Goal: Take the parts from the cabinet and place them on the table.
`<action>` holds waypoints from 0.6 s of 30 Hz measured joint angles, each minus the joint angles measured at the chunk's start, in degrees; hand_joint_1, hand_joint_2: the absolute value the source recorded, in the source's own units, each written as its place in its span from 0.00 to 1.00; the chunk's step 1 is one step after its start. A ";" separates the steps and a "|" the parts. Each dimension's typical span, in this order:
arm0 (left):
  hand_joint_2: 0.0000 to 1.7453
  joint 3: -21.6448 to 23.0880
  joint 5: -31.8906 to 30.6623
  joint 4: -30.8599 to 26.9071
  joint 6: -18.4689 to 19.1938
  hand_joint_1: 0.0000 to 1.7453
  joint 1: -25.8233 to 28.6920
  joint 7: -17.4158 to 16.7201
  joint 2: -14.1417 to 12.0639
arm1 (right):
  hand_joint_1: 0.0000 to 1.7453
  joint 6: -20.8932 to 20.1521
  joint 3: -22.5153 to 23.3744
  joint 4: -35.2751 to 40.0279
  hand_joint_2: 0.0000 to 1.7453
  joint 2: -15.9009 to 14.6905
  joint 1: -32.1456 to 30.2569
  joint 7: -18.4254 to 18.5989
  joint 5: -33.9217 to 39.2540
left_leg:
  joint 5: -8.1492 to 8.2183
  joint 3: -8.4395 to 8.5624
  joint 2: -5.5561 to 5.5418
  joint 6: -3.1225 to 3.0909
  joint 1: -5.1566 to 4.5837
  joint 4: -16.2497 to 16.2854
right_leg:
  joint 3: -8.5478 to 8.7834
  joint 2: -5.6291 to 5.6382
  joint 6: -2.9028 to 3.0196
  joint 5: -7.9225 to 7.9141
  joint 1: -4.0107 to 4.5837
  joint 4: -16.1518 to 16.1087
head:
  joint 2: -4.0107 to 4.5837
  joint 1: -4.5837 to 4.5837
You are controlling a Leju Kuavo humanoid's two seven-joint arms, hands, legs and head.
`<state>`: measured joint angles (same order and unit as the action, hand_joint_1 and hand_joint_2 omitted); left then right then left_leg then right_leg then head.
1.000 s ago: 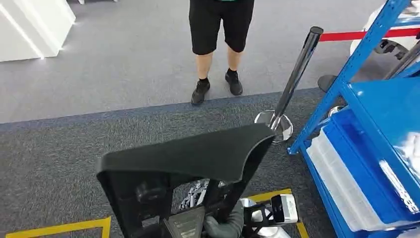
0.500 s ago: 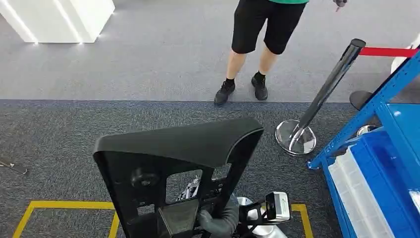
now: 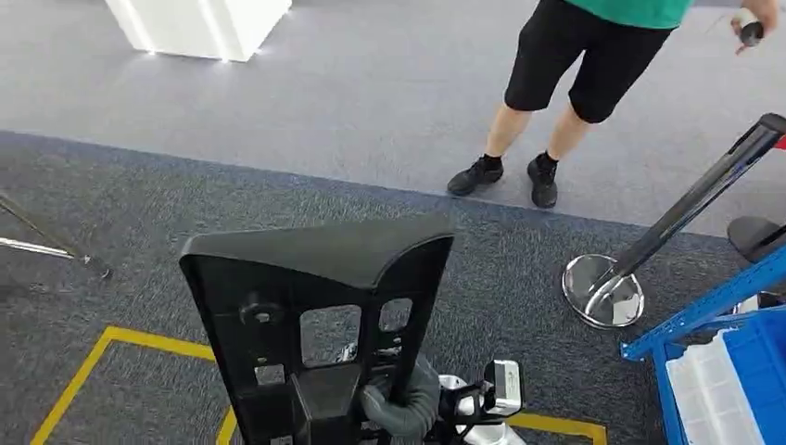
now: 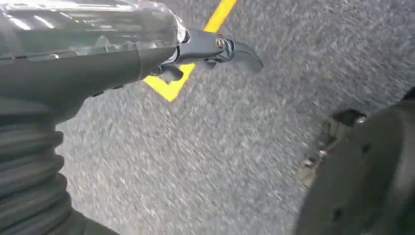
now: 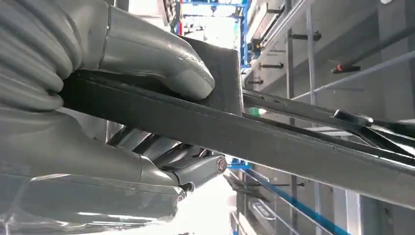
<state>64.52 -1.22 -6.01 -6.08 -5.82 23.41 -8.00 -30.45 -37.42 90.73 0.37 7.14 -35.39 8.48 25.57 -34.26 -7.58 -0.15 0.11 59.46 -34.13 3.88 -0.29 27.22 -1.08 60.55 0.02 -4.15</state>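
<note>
- Right wrist view: my right hand is clamped on the part, thumb on one face of its flat edge, darker fingers under the other.
- From the head view, that part is a big black panel with cut-outs, held upright low in front of me, my right hand gripping near its base.
- My left hand hangs over the carpet with nothing in it, fingers apart.
- Step in hand, as I judge it: carrying the part to the table, which I cannot see yet. Best keep the grip firm and the panel upright, since it is tall and held low.
- Edges to mind: the blue rack and the post on my right, and a person ahead.
- Open carpet lies ahead to my left, past the yellow line.
</note>
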 joint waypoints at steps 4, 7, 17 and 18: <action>1.00 0.00 -0.04 -0.02 -0.24 0.00 0.52 -0.35 0.59 | 0.98 -0.26 -1.09 0.79 1.00 -0.02 0.16 0.22 0.39 | 1.86 -1.15 4.16 1.17 -0.06 2.61 | 0.81 -2.68 1.58 -0.18 -0.21 -1.04 | 0.00 -0.02; 1.00 0.00 -0.02 -0.02 -0.52 0.00 0.19 -0.33 0.87 | 0.98 -0.39 -1.33 0.70 1.00 -0.35 0.15 0.22 0.79 | 7.40 -7.46 6.77 1.79 0.38 14.87 | 0.96 -5.27 1.89 0.17 0.22 -1.03 | 0.00 -0.02; 1.00 0.00 -0.04 0.00 -0.59 0.00 0.88 -0.31 1.03 | 0.98 -0.53 -2.01 0.72 1.00 -0.61 0.84 0.22 0.92 | -0.10 -0.16 8.98 -0.72 -0.66 -0.72 | 2.91 -11.20 -0.29 1.47 0.43 -1.39 | 0.00 -0.02; 1.00 0.00 -0.04 0.00 -0.59 0.00 0.99 -0.31 1.07 | 0.98 -0.53 -2.05 0.76 1.00 -0.63 0.98 0.22 0.94 | -0.57 0.84 8.44 -1.14 0.08 -1.53 | 3.08 -9.69 -0.79 1.85 0.22 -1.15 | 0.00 0.00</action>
<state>64.52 -1.27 -6.01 -6.67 -4.84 23.10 -6.93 -30.97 -39.47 91.49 -0.26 8.12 -35.17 9.42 25.00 -33.42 0.86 -1.29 0.19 57.93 -31.06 -5.81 -1.08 29.07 -0.86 59.40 0.02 -4.15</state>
